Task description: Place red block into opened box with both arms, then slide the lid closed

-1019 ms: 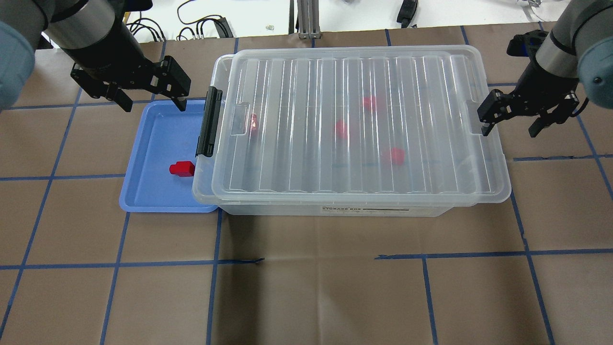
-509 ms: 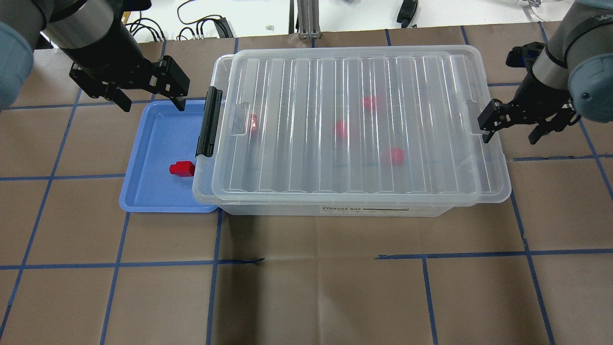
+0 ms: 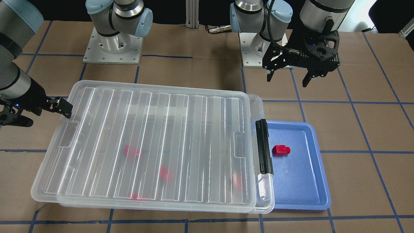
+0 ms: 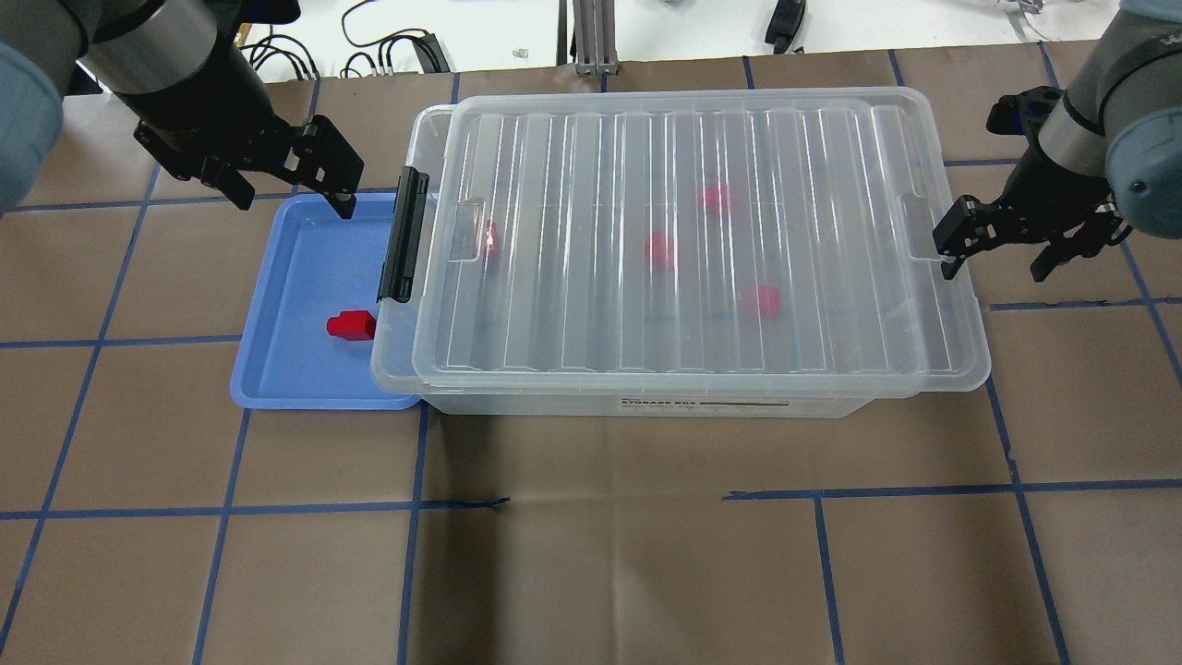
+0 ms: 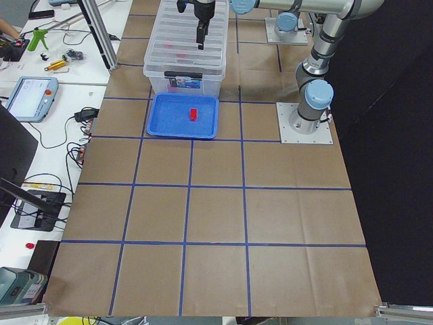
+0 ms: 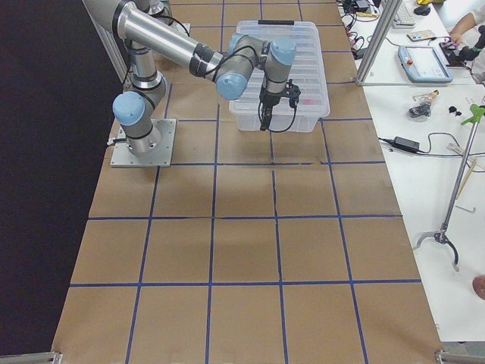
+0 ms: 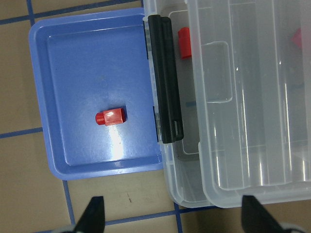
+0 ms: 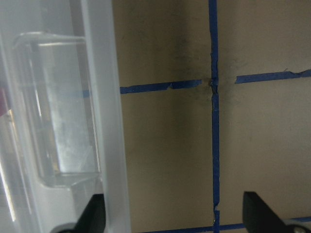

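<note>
Plainly the left gripper (image 4: 294,201) and right gripper (image 4: 991,268) (at the lid's (image 4: 683,231) edge) both gape empty.

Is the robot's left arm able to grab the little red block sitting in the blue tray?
Probably yes. The red block lies uncovered in the blue tray, and the left gripper hangs open above the tray's edge with nothing in between.

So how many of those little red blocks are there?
5 red blocks: one lies in the blue tray. Four sit in the box under the lid: one near the black latch, three mid-box. Glare may hide others.
</note>
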### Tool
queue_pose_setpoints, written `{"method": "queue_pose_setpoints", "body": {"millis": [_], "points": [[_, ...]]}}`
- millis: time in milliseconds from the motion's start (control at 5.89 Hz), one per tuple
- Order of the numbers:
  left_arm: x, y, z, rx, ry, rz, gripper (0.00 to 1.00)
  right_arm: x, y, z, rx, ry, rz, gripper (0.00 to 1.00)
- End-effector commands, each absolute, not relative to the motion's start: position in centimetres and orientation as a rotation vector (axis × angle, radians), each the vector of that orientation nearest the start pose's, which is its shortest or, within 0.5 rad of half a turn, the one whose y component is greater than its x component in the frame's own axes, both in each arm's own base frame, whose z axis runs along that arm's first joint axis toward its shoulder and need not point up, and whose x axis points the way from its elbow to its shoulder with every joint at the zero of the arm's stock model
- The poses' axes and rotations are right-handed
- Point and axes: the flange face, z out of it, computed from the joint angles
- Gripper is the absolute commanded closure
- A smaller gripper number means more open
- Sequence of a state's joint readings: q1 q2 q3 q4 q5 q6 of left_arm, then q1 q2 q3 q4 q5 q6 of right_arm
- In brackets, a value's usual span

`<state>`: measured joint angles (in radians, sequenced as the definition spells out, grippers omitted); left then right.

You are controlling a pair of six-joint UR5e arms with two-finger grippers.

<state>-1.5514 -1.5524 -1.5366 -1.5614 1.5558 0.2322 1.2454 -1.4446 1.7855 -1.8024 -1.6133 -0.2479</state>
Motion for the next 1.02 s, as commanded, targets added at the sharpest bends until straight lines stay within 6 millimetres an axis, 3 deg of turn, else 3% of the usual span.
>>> {"method": "queue_pose_setpoints", "body": {"millis": [0,340,679,849], "points": [[-12.4,-49.4,51.4,0.782,3.042,-0.103,0.01,-5.9,-52.5,34.5,0.038,3.143,0.178,0.00],[-10.5,-49.8,51.2,1.240,2.872,-0.087,0.01,-10.0,-51.9,34.7,-0.059,3.164,0.192,0.00],[-8.6,-50.1,50.8,1.801,2.538,-0.043,0.01,-14.0,-51.4,35.2,-0.134,3.214,0.183,0.00],[-8.0,-49.9,50.1,1.973,2.415,-0.019,0.01,-15.9,-51.2,34.8,-0.158,3.210,0.187,0.00]]}}
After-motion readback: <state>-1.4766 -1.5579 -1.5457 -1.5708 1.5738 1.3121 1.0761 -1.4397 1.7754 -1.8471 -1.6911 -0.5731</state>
